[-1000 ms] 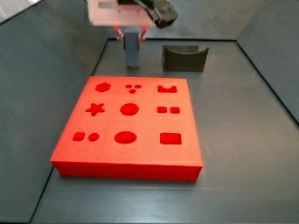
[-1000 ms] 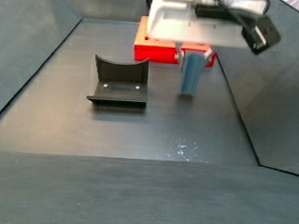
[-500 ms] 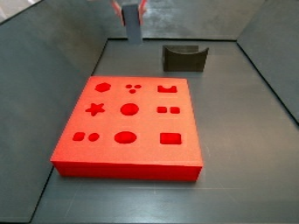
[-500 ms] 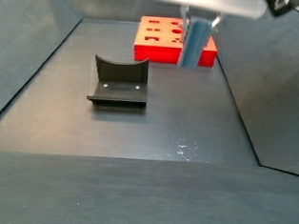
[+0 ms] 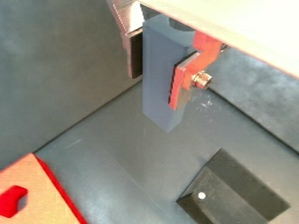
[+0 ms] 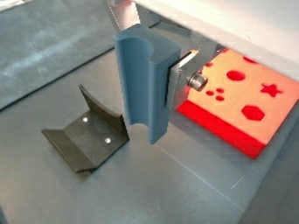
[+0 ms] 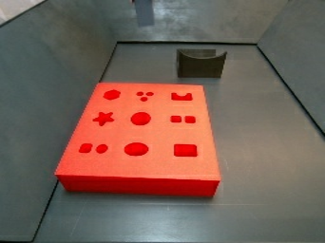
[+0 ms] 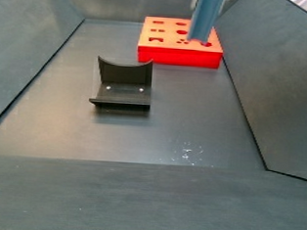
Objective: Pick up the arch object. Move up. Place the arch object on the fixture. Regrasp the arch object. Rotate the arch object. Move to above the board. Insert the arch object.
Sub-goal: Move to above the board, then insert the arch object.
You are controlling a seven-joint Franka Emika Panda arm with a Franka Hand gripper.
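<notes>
The grey-blue arch object (image 6: 142, 83) hangs upright, high above the floor, with my gripper (image 6: 149, 70) shut on its upper part. In both wrist views a silver finger (image 5: 187, 77) presses its side. In both side views the arch object (image 7: 143, 11) (image 8: 205, 17) shows at the picture's upper edge; the gripper itself is out of frame there. The dark fixture (image 7: 200, 63) (image 8: 121, 84) stands on the floor with nothing on it, its scooped top facing up. The red board (image 7: 140, 138) (image 8: 180, 45) lies flat beside it, cutouts unfilled.
Sloped dark grey walls (image 7: 51, 47) (image 8: 28, 70) enclose the floor on all sides. The fixture (image 5: 239, 188) and a corner of the board (image 5: 35, 188) lie well below the held piece.
The gripper has risen straight up with the arch object, out of both side views' upper edge. Board and fixture have not moved.
</notes>
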